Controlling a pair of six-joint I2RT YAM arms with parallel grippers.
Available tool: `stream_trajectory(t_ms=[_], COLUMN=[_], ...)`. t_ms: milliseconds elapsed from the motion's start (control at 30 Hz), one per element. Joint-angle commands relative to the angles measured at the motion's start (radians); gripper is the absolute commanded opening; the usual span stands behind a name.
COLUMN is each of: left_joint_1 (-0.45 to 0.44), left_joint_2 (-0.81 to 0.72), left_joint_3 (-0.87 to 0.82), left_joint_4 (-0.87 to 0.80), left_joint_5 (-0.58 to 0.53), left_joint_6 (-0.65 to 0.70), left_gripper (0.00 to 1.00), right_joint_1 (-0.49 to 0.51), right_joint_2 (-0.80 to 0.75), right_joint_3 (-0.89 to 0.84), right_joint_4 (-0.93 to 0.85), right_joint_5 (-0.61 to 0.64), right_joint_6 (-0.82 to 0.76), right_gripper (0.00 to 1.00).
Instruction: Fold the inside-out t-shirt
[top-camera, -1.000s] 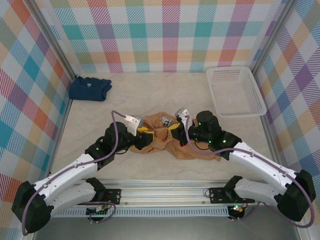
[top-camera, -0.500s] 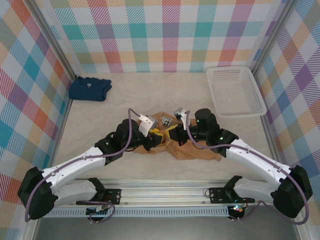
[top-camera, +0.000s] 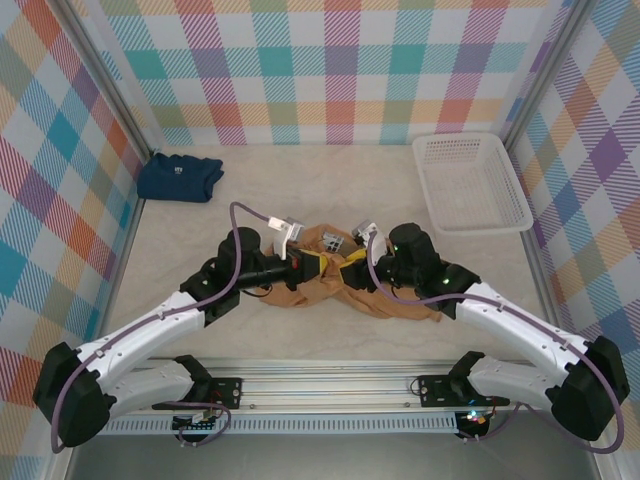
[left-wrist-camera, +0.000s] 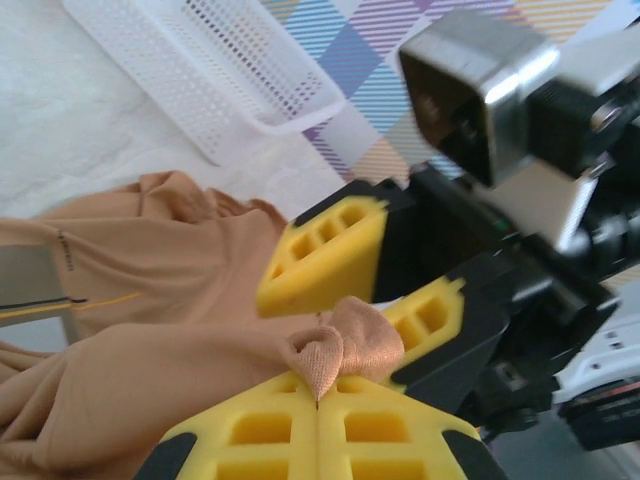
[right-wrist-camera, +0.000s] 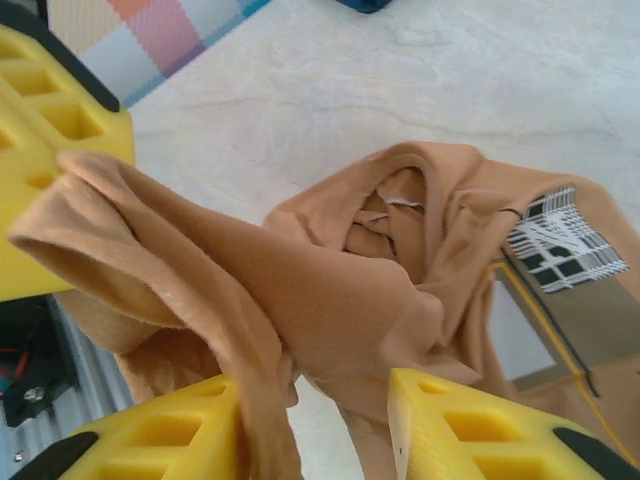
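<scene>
L gripper (left-wrist-camera: 318, 405) is closed on a pinch of the t-shirt (left-wrist-camera: 150, 270); R gripper (right-wrist-camera: 320, 420) is open, cloth hanging btw its fingers. Shirt lies bunched under both jaws: no fold yet, approx. all work is left.

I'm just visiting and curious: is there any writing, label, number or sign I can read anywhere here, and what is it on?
No text reads clearly anywhere.
The small white mark on the folded navy-blue shirt: too small to read.
The black-and-white checked patch beside the tan fabric t-shirt: a pattern, no letters.
</scene>
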Motion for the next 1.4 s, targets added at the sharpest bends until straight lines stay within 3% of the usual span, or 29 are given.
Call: stream_trajectory(t_ms=[0, 33, 133, 200, 267, 300, 367, 433, 567, 767, 1033, 1133, 1200, 1233, 1300, 1367], left_joint_1=[0.006, 0.005, 0.017, 0.043, 0.073, 0.078, 0.078, 0.076, 0.052, -0.023, -0.084, -0.084, -0.083, -0.082, -0.07, -0.033], left_joint_2=[0.003, 0.01, 0.008, -0.011, -0.043, -0.055, -0.051, -0.042, -0.084, -0.165, 0.034, 0.105, 0.145, 0.16, 0.162, 0.109], left_joint_3=[0.004, 0.006, -0.006, -0.016, -0.026, -0.018, 0.013, 0.032, 0.031, 0.015, 0.099, 0.131, 0.15, 0.155, 0.157, 0.123], left_joint_4=[0.049, 0.048, 0.034, -0.008, -0.074, -0.14, -0.267, -0.325, -0.35, -0.371, -0.424, -0.341, -0.318, -0.308, -0.295, -0.235], left_joint_5=[0.062, 0.074, 0.076, 0.043, -0.056, -0.161, -0.31, -0.338, -0.32, -0.287, -0.426, -0.431, -0.396, -0.364, -0.253, -0.084], left_joint_6=[-0.078, -0.079, -0.078, -0.071, -0.067, -0.057, -0.018, 0.019, 0.06, 0.136, 0.246, 0.262, 0.266, 0.26, 0.248, 0.198], left_gripper=[0.0, 0.0, 0.0, 0.0, 0.0, 0.01, 0.17, 0.35, 0.49, 0.52, 0.54, 0.48, 0.33, 0.19, 0.02, 0.0], right_joint_1=[0.006, 0.006, 0.005, -0.006, -0.026, -0.032, -0.034, -0.035, -0.034, -0.034, -0.035, -0.034, -0.034, -0.034, -0.034, -0.029], right_joint_2=[0.006, 0.014, 0.01, -0.014, -0.034, -0.039, -0.029, -0.002, 0.045, 0.093, 0.101, 0.086, 0.064, 0.05, 0.025, 0.003], right_joint_3=[-0.03, -0.029, -0.03, -0.044, -0.064, -0.074, -0.087, -0.096, -0.094, -0.073, -0.068, -0.075, -0.088, -0.096, -0.1, -0.101], right_joint_4=[0.103, 0.111, 0.116, 0.129, 0.17, 0.201, 0.277, 0.351, 0.421, 0.439, 0.452, 0.42, 0.394, 0.379, 0.316, 0.211], right_joint_5=[-0.093, -0.095, -0.084, -0.115, -0.209, -0.263, -0.339, -0.37, -0.362, -0.305, -0.339, -0.339, -0.321, -0.305, -0.232, -0.053], right_joint_6=[0.038, 0.048, 0.047, 0.044, 0.056, 0.069, 0.108, 0.161, 0.226, 0.28, 0.278, 0.244, 0.217, 0.202, 0.16, 0.109], right_gripper=[0.4, 0.36, 0.08, 0.0, 0.0, 0.0, 0.0, 0.0, 0.0, 0.0, 0.0, 0.0, 0.0, 0.0, 0.0, 0.0])
